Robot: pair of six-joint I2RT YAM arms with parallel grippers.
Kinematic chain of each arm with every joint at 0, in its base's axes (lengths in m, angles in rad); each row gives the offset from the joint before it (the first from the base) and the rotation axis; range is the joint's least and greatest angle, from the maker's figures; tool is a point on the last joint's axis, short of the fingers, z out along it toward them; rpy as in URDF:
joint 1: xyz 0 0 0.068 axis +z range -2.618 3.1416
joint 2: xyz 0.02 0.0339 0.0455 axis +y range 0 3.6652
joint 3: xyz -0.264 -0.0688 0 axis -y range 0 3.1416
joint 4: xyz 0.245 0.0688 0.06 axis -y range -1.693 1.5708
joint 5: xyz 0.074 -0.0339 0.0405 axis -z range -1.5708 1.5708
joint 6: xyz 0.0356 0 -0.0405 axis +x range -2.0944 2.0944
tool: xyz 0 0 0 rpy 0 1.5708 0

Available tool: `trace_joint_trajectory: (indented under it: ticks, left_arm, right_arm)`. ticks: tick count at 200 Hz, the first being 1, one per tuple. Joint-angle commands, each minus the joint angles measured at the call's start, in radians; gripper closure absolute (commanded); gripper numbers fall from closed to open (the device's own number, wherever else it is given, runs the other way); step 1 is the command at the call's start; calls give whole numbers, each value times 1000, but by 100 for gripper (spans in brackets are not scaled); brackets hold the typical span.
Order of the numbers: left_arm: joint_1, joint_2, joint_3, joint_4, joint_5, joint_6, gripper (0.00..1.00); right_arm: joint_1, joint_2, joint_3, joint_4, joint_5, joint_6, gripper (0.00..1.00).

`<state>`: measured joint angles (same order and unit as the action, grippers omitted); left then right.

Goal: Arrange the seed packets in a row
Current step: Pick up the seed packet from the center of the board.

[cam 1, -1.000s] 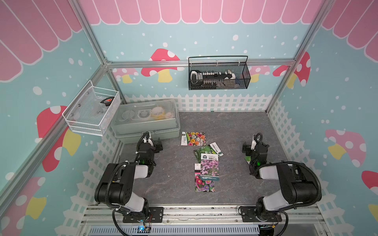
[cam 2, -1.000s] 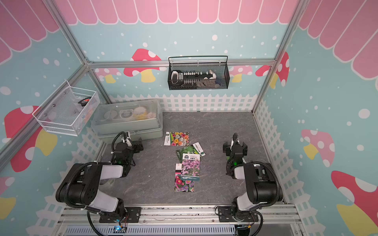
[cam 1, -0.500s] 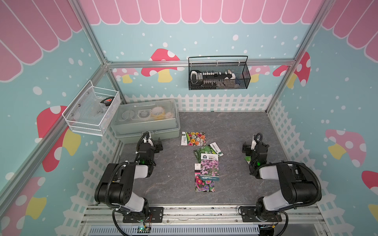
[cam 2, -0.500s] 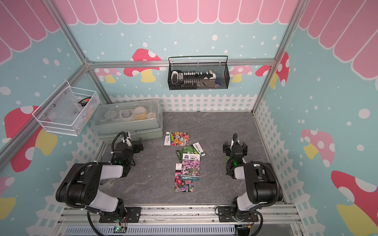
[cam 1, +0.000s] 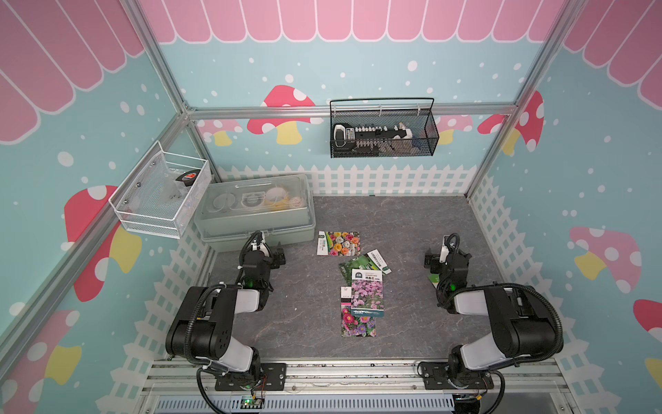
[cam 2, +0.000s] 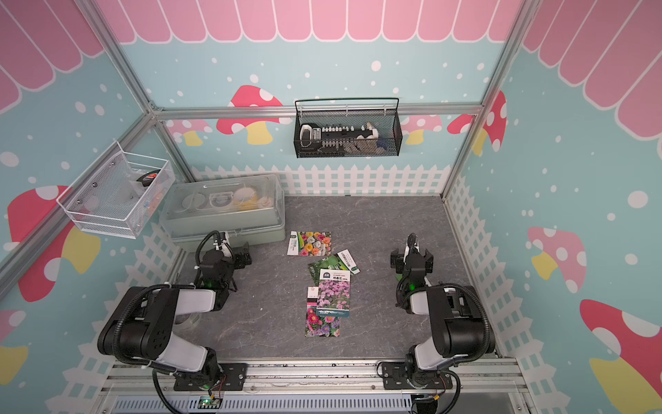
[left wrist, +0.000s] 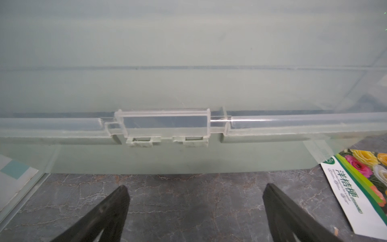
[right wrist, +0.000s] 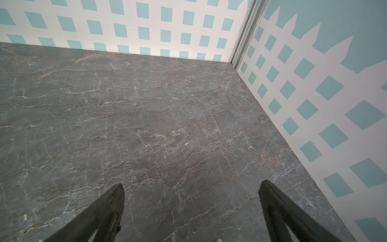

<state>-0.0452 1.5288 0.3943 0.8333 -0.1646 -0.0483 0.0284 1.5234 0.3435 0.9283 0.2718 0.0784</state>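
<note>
Seed packets (cam 1: 367, 299) partly overlapping, left gripper (left wrist: 194, 192) spread wide, empty; right gripper (right wrist: 191, 188) likewise

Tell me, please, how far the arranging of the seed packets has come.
Done: nothing yet; no row is formed. The purple-flower packet lies over the green packet and the mixed-flower packet; the rose packet lies farther back. In hand: nothing; the left pincer and the right pincer are open and empty. Left: separate the overlapping packets and line all of them up.
</note>
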Motion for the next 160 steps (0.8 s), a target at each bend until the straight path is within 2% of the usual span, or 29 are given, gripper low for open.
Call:
trace_joint_trajectory:
  ticks: [1,14,31,46,61,83,103,134,160]
  left_arm:
    - [-2,-7,15,-7,-18,11,1]
    - [-16,-13,14,-9,-52,16,1]
    - [-30,-19,6,5,-84,20,1]
    - [-39,-22,-3,19,-105,23,1]
    - [-58,-25,-24,57,-146,32,1]
    - [-73,-30,-38,88,-208,31,1]
    - [-77,-61,12,-23,-183,53,1]
    - [-138,-136,108,-243,-185,126,1]
    - [-151,-205,222,-500,-162,76,1]
  right_arm:
    - [6,-5,5,15,0,-23,1]
    - [6,-64,33,-84,8,-18,0]
    - [6,-148,113,-317,37,-14,0]
    - [6,-182,128,-356,69,-3,0]
    - [8,-226,163,-467,120,58,0]
    - [22,-277,276,-708,119,112,1]
    - [28,-336,328,-832,17,163,0]
    - [33,-376,390,-974,-168,213,0]
    - [39,-350,428,-1042,-277,268,1]
